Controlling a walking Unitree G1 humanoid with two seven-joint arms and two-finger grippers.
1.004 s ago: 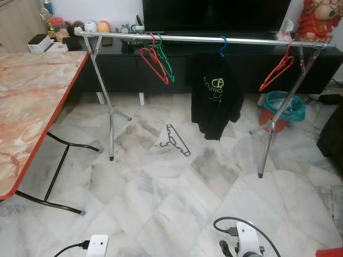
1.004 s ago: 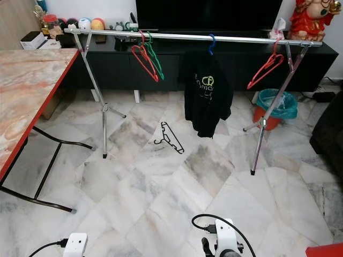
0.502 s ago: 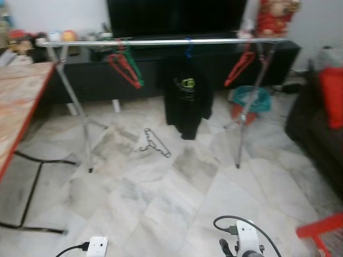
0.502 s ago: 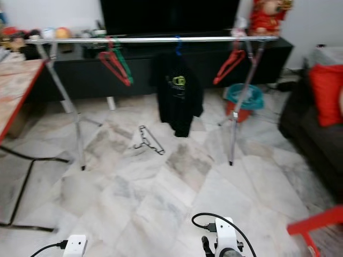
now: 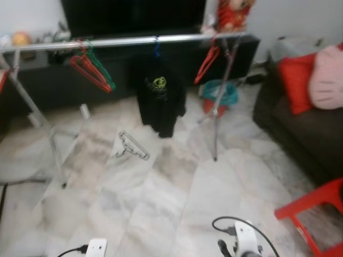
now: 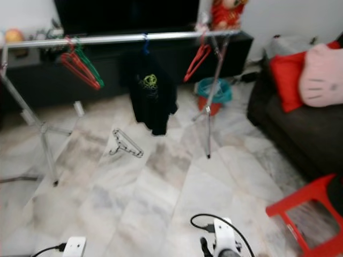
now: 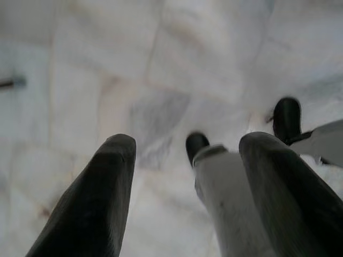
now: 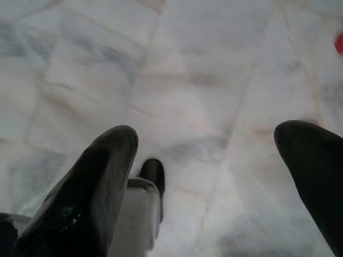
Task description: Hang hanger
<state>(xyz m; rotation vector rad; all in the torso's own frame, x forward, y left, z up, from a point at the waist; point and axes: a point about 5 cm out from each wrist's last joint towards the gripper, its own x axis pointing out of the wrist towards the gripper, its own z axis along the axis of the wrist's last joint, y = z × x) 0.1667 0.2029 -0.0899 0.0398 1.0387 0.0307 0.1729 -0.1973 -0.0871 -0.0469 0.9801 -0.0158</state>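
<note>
Blurred – black hanger (image 5: 132, 146) lies on floor (image 5: 177, 193) near rack (image 5: 128, 41)

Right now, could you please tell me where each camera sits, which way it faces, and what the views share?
Left eye view: on the head, facing forward and down at the clothes rail, the black hanger on the marble floor, and the sofa.
Right eye view: beside it; same scene.
Left wrist view: looks along the open left claw down at floor and the robot's foot.
Right wrist view: along the open right claw, floor below.
Both wrist views share the marble.
</note>
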